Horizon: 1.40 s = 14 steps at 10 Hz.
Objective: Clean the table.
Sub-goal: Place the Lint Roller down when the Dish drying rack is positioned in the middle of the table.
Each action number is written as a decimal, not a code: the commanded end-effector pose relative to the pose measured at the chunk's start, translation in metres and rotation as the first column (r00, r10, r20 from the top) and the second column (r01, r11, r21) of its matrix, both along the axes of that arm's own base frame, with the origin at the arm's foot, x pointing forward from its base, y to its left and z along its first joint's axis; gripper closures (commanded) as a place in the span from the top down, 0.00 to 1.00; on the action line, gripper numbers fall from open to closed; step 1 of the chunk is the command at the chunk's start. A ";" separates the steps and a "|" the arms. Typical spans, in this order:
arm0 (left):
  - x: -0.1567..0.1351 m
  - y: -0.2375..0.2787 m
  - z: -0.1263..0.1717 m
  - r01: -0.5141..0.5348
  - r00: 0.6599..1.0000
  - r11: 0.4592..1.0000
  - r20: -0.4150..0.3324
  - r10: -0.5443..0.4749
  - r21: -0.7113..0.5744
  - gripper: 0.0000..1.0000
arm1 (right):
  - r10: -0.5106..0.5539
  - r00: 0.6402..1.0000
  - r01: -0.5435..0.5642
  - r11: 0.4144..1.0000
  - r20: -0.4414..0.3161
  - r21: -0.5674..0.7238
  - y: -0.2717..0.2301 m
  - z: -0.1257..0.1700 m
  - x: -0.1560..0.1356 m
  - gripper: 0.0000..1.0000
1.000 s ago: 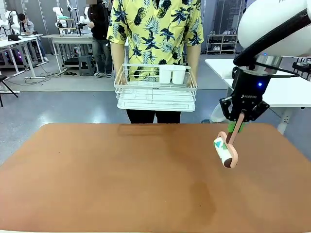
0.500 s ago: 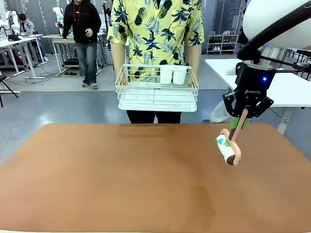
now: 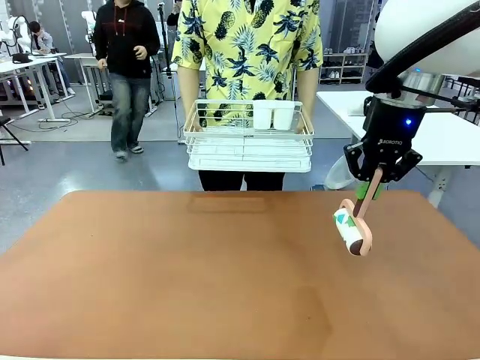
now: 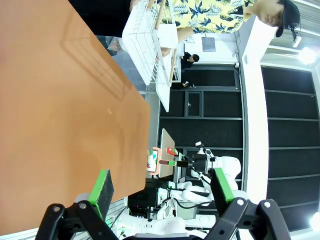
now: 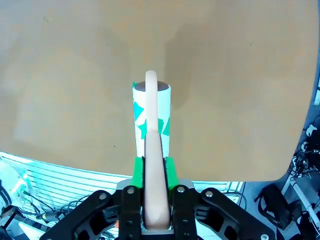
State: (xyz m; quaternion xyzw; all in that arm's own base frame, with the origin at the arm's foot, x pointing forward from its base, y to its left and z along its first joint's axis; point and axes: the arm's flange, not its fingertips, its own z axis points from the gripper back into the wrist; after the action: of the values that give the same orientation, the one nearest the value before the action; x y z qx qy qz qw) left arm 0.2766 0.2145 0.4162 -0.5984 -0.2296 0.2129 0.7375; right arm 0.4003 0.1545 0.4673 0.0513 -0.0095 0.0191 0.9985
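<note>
The reddish-brown table [image 3: 187,277] fills the lower half of the front view. Over its right part hangs a lint roller [image 3: 351,232], white with green marks and a pink handle. My right gripper [image 3: 371,187] is shut on the handle, holding the roller tilted just above the tabletop. In the right wrist view the right gripper [image 5: 154,172] clamps the pink handle between its green pads, with the roller [image 5: 138,115] above the table [image 5: 240,75]. My left gripper [image 4: 162,186] stands open, nothing between its pads, beside the table [image 4: 50,125].
A person in a yellow patterned shirt stands at the far edge holding a white wire dish rack [image 3: 247,146] with two white cups [image 3: 271,115] above the table. White tables [image 3: 442,142] stand at the right. Another person walks in the background.
My right gripper rose slightly and shifted right with the lint roller, then held still. The person moved the dish rack a little to the right. The background person walked closer.
</note>
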 end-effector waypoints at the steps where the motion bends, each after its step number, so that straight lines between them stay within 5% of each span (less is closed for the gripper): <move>1: -0.003 0.002 0.002 0.008 1.000 1.000 0.014 -0.008 -0.003 1.00 | 0.013 1.000 -0.013 1.000 -0.006 0.020 -0.001 0.004 -0.002 0.21; 14: -0.003 0.002 0.002 0.008 1.000 1.000 0.014 -0.008 -0.003 1.00 | 0.013 1.000 -0.013 1.000 -0.006 0.020 -0.001 0.004 -0.002 0.21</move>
State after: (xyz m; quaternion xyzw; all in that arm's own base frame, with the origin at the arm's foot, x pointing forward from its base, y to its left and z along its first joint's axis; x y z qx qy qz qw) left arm 0.2766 0.2145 0.4162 -0.5984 -0.2296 0.2129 0.7375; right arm 0.4003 0.1545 0.4673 0.0513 -0.0094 0.0190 0.9985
